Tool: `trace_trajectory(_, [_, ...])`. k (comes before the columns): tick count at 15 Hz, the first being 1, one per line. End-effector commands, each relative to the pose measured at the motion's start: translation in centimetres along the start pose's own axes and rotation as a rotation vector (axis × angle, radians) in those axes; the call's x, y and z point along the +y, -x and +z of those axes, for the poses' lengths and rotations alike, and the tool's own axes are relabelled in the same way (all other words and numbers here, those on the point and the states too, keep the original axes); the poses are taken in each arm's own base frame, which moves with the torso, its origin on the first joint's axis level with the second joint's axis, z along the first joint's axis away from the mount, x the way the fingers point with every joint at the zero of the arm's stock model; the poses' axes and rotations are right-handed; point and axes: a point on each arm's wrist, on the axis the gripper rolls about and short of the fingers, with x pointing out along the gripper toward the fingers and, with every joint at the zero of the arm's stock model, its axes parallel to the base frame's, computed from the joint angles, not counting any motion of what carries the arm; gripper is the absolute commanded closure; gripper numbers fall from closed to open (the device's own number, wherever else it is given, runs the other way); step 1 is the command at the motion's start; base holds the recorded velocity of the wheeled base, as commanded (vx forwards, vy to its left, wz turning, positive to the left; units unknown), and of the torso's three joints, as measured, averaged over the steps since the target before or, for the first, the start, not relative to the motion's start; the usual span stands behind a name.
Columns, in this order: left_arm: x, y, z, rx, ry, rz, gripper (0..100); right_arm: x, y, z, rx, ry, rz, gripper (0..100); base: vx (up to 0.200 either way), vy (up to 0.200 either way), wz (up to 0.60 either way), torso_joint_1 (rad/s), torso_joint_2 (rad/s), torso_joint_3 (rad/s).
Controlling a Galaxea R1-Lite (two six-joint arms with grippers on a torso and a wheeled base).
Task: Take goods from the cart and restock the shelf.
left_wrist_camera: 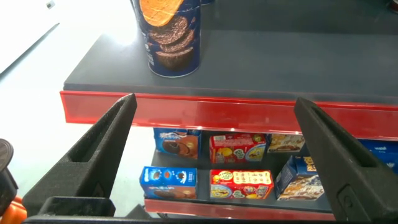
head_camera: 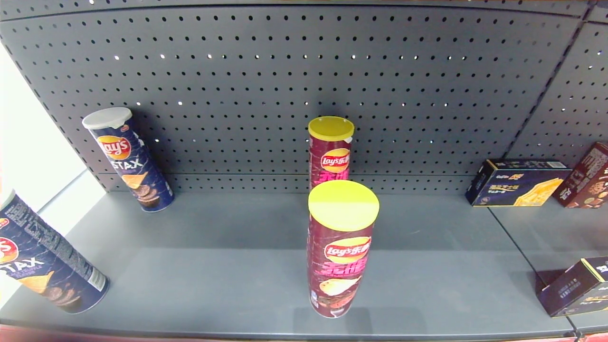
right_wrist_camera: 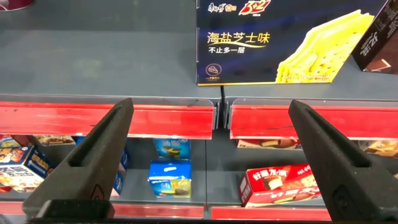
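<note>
L gripper (left_wrist_camera: pixel 216 102): jaws spread wide, nothing betw. them. It sits just off the shelf (head_camera: pixel 228 266) front, about level w/ the red edge strip (left_wrist_camera: pixel 217 115). Straight ahead of it, past the strip and close to the lip, stands the front blue can (left_wrist_camera: pixel 169 34). Below and beyond the gripper, the lower shelf (left_wrist_camera: pixel 186 198) holds small boxes (left_wrist_camera: pixel 239 183).

R gripper (right_wrist_camera: pixel 211 104): also wide open and empty, facing the same strip further along, about where two shelf boards meet. Ahead of it, past the strip, a dark-blue cracker box (right_wrist_camera: pixel 286 40) w/ a maroon box (right_wrist_camera: pixel 380 37) touching or just beside it; can't tell which.

Stock well beyond both grippers: front maroon can (head_camera: pixel 339 256) upright, yellow lid up, label out; rear maroon can (head_camera: pixel 330 152) directly behind it by the pegboard (head_camera: pixel 285 71). Rear blue can (head_camera: pixel 130 159) is likewise at the back, in line w/ the front blue one.

Why so, prob.: each flavour is filed front-to-back w/ labels facing out, so shoppers see the face and rows fill from the rear. Wide bare gaps betw. the rows suggest restock is only partly done. Both grippers being open and empty off the lip reads as betw. placements, so next pick should come from the cart. Tall cans tip easily; set down vertical, release gently.
</note>
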Motion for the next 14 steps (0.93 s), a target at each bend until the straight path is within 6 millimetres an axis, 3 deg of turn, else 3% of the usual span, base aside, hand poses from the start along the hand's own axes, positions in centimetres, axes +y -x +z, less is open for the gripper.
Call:
trace_trajectory(1, [0.0,-0.01,0.0,0.001,-0.002,0.0,0,0.0,0.0,0.0,0.0,0.001,0.0,0,-0.2,0.0,0.0,0.007,0.0,0.002])
trace_trajectory(2, [0.0,-0.01,0.0,0.001,-0.001,0.0,0,0.0,0.0,0.0,0.0,0.001,0.0,0,-0.2,0.0,0.0,0.002,0.0,-0.002])
trace_trajectory(14, [0.0,-0.01,0.0,0.001,0.001,0.002,0,0.0,0.0,0.0,0.0,-0.001,0.0,0,0.0,0.0,0.0,0.0,0.0,0.0])
